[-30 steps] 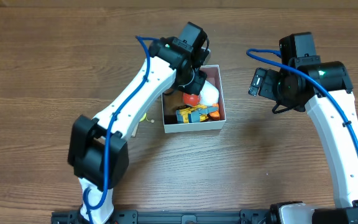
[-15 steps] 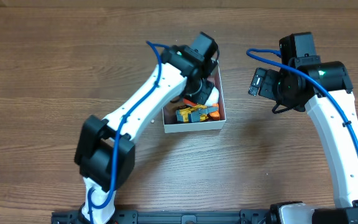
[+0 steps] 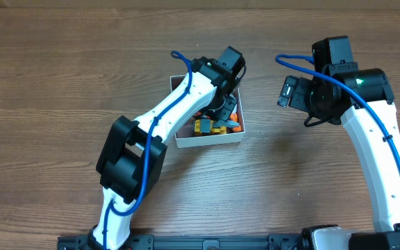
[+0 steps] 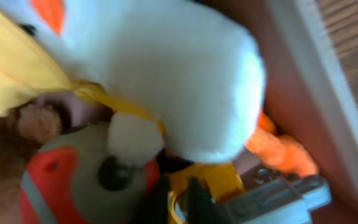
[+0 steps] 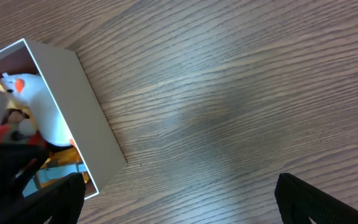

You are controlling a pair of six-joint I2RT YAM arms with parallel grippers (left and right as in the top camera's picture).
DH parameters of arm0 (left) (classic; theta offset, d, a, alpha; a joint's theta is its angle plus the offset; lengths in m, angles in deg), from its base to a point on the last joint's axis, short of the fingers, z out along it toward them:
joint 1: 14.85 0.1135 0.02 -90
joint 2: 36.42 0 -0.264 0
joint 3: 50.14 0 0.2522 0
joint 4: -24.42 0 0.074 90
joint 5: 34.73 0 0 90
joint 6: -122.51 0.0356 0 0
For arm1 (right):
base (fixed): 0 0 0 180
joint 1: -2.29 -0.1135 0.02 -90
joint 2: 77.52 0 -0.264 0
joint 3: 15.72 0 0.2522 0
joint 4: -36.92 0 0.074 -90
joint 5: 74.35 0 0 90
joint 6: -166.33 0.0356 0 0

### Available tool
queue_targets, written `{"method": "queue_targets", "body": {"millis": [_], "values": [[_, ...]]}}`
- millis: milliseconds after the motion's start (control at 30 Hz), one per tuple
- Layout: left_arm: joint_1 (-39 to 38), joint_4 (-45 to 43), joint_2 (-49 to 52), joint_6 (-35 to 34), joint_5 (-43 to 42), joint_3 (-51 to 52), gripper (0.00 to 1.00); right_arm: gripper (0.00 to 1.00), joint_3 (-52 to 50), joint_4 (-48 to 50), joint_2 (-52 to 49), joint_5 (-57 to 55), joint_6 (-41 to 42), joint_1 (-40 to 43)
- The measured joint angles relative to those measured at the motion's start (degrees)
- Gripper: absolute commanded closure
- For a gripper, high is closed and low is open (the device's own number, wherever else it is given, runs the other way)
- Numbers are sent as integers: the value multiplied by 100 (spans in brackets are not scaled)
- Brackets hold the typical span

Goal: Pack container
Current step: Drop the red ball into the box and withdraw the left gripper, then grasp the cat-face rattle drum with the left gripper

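The container (image 3: 210, 139) sits near the middle of the table (image 3: 47, 83), slightly askew, and it already holds a jumble of toys. In the left wrist view a white plush toy (image 4: 185, 81) fills most of the picture and lies against the pink inner wall. A round grey and orange toy (image 4: 55, 180) sits under it, and a yellow toy (image 4: 213, 177) and a small orange piece (image 4: 278, 152) are crowded in beside them.

The left gripper (image 4: 178, 200) is down inside the box among these toys. Its dark tips show close together at the bottom edge, but the view is blurred, so it is not possible to tell whether they pinch anything or have let go.

The right gripper (image 5: 179, 186) hangs over bare wood beside the box with its jaws spread wide and nothing between them.

No loose toy can be seen on the table in these views, though the left arm hides part of it. The packing looks nearly finished. What seems left is for the left arm to pack the loose toy it hides on the table left of the box.
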Motion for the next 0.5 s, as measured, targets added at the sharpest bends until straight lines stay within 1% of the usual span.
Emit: {"method": "queue_targets", "body": {"millis": [33, 133, 167, 233, 267, 367, 467, 500], "values": [[0, 13, -92, -9, 0, -7, 56, 0, 0, -2, 0, 2, 2, 0], [0, 138, -474, 28, 61, -94, 40, 0, 0, -13, 0, 2, 0, 0], [2, 212, -649, 0, 83, -136, 37, 0, 0, -11, 0, 4, 0, 0], [2, 437, -1036, -4, 170, -208, 28, 0, 0, -24, 0, 2, 4, 0], [2, 586, -1200, -15, 225, -229, 25, 0, 0, -31, 0, 4, 2, 0], [35, 1145, -1757, -55, 417, -291, 23, 0, 0, -59, 0, 2, 2, 0], [234, 1843, -2149, -133, 588, -317, 28, 0, 0, -83, 0, 2, 4, 0], [350, 2022, -2229, -173, 627, -317, 33, 0, 0, -83, 0, 2, 2, 0]]}}
